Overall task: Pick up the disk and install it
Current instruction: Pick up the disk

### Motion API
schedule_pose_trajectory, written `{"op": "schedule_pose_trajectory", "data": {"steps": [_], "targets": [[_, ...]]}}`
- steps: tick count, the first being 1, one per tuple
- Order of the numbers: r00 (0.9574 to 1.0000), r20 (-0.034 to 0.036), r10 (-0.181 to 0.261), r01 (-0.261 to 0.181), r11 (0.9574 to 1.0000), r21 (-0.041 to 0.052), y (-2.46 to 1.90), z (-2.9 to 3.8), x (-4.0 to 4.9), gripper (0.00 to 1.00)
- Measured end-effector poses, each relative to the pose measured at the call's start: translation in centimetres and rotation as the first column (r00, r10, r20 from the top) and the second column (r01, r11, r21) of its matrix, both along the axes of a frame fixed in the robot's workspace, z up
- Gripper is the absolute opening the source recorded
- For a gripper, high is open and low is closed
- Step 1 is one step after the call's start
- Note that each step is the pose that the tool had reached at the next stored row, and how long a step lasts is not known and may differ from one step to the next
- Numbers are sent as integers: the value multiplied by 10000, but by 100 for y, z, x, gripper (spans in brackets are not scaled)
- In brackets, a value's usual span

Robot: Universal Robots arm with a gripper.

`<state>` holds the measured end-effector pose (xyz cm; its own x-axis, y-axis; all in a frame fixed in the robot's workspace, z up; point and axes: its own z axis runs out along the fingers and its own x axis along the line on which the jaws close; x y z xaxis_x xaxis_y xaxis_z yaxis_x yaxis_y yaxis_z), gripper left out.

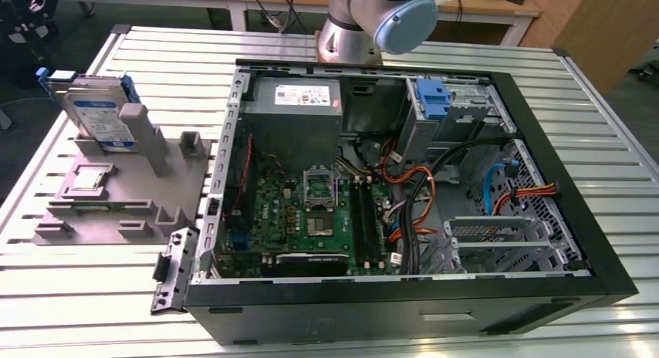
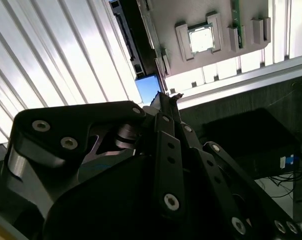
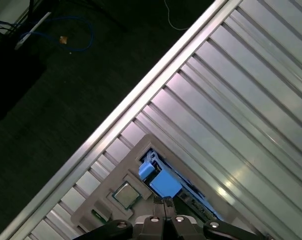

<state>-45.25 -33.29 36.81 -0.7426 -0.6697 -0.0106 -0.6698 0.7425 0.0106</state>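
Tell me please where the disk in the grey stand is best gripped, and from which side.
Probably the free top edge, pinching the two broad faces, coming from above. The disk stands on edge, leaning, with its lower end in the grey stand, and blue rails cover its sides, so only the top is open.

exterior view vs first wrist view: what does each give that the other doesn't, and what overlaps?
Exterior view adds: the open computer case with its motherboard, power supply and a blue bracket in the drive bay, plus the arm's base.
First wrist view adds: the gripper, aimed down near the disk, and the dark floor beyond the table edge.
Shared: the disk standing in the grey holder, the processor chip lying on that holder, and the slatted table.
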Motion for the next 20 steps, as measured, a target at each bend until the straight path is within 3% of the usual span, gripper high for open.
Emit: {"op": "schedule_pose_trajectory", "data": {"steps": [5,14,20], "targets": [[9979,0,647,-647,9979,0,0,-1,1,10],[9881,0,1541,-1541,9881,0,0,-2,0,10],[9732,12,2301,-2301,9732,-3,0,-10,1,10]]}}
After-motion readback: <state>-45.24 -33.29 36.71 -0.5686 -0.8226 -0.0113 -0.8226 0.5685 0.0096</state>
